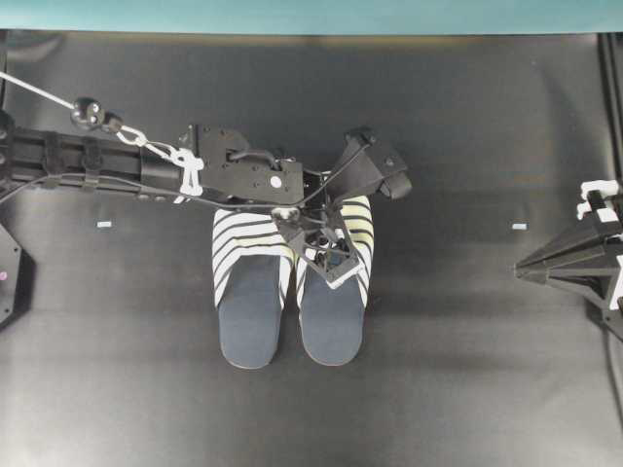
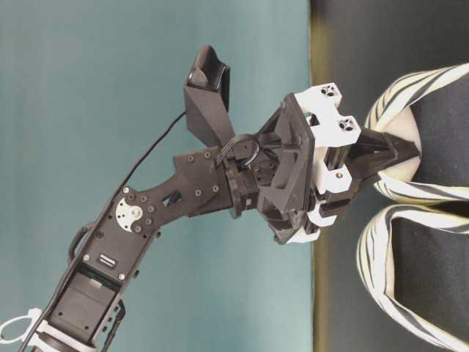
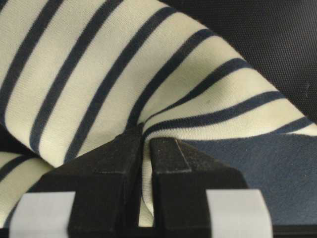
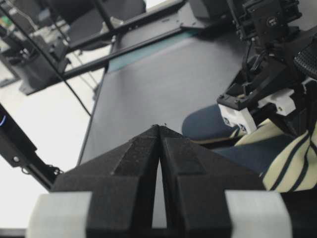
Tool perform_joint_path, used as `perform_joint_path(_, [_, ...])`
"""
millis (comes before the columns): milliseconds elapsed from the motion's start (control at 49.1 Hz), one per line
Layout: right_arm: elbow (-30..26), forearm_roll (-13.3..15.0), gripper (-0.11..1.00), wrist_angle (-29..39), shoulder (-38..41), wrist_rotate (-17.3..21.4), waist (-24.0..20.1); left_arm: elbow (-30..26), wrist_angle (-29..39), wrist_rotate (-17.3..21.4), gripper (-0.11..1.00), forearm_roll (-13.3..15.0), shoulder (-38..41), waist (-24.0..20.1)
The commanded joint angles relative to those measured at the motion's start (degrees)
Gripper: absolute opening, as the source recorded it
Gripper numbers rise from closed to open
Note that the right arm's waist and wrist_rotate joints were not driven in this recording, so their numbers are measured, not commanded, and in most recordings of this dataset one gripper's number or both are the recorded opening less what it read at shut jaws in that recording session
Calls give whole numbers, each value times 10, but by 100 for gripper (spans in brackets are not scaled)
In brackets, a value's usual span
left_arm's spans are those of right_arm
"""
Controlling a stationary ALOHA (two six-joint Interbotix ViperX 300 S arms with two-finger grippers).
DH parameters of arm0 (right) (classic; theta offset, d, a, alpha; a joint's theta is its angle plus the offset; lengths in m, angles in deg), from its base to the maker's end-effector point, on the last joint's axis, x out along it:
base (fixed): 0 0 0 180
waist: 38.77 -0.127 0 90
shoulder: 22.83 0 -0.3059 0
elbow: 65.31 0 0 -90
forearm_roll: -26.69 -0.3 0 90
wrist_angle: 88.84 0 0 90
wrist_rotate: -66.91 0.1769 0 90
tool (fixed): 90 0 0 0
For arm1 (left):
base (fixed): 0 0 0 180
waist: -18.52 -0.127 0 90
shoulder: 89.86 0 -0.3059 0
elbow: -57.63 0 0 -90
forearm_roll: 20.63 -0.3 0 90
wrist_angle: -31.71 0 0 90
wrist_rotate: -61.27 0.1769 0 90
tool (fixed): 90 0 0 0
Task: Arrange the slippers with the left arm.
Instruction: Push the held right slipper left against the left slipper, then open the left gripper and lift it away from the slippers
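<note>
Two slippers with navy insoles and navy-and-cream striped uppers lie side by side, heels toward the front, on the black mat: one [image 1: 248, 311] on the left, one [image 1: 333, 326] on the right. My left gripper [image 1: 329, 255] reaches in from the left and is shut on the rim of the right-hand slipper's striped upper [image 3: 99, 64]; the cloth is pinched between the fingertips [image 3: 171, 148], with the navy insole [image 3: 277, 173] beside them. The table-level view shows the pinch [image 2: 410, 150] too. My right gripper [image 4: 159, 127] is shut and empty, parked at the right edge [image 1: 523, 266].
Two small pale tape marks sit on the mat, one at the left [image 1: 104, 225] and one at the right [image 1: 519, 226]. A teal wall strip [image 1: 311, 15] runs along the back. The left arm's body [image 1: 234, 170] lies above the slippers' toes.
</note>
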Motion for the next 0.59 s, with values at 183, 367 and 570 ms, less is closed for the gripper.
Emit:
perform_joint_path(183, [-1,0,0,-6,3,-1,0,-5,-3,1,1,-1,-19,4])
perform_joint_path(367, [-2,-1,0,-6,3,0,0,-1,-2,0,18,-1,-23,4])
perform_joint_path(570, [-1,-1,0,-8,3,-1,0,4,1,4,77,-1,-33,3])
